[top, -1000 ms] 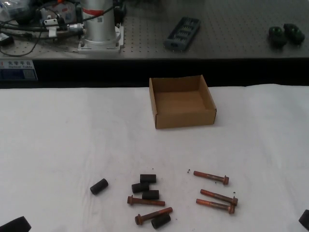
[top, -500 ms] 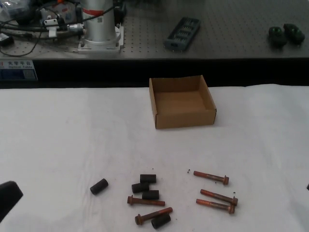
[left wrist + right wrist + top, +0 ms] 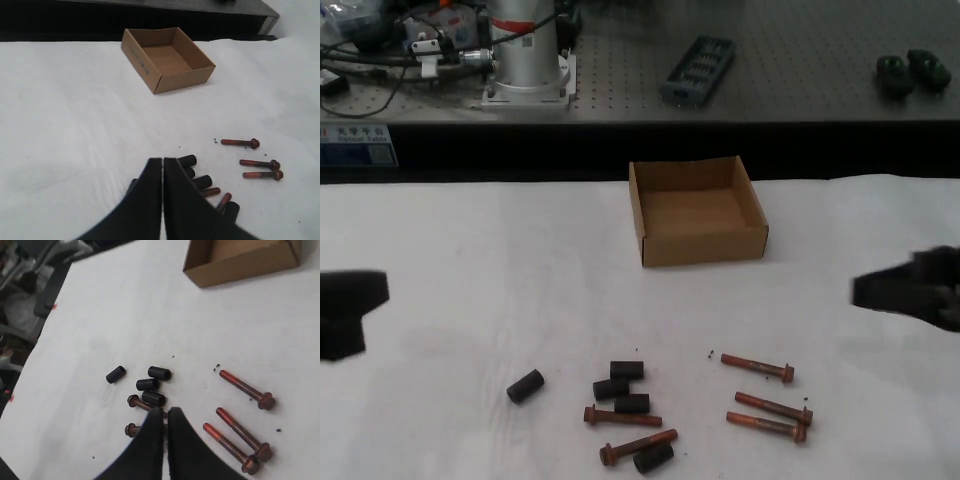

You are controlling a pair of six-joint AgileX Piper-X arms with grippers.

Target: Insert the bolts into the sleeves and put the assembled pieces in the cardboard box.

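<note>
Both arms have swung forward over the last second. In the high view, what were only dark slivers at the near corners are now the left arm (image 3: 350,310) at the left edge and the right arm (image 3: 910,288) at the right edge. Each is about level with the strip of white worktop (image 3: 470,260) between the loose parts and the cardboard box (image 3: 705,245). Nothing on the worktop has shifted in that time.

The five bolts (image 3: 757,367) lie loose, three grouped to the right and two among the sleeves (image 3: 626,369). Four sleeves cluster near the middle and one lies apart to the left. No bolt sits in a sleeve. The box stands farther back, well apart from the parts, and holds nothing.

The left pincer (image 3: 162,161) has its fingers pressed together with barely a slit between them and grips nothing. The right pincer (image 3: 164,412) is likewise closed and empty. Both arms are well apart from the parts.

The task looks to be at its very start, with the arms only now coming into working position. Each pincer will need to open before it can take a part, most likely the left a sleeve and the right a bolt.
</note>
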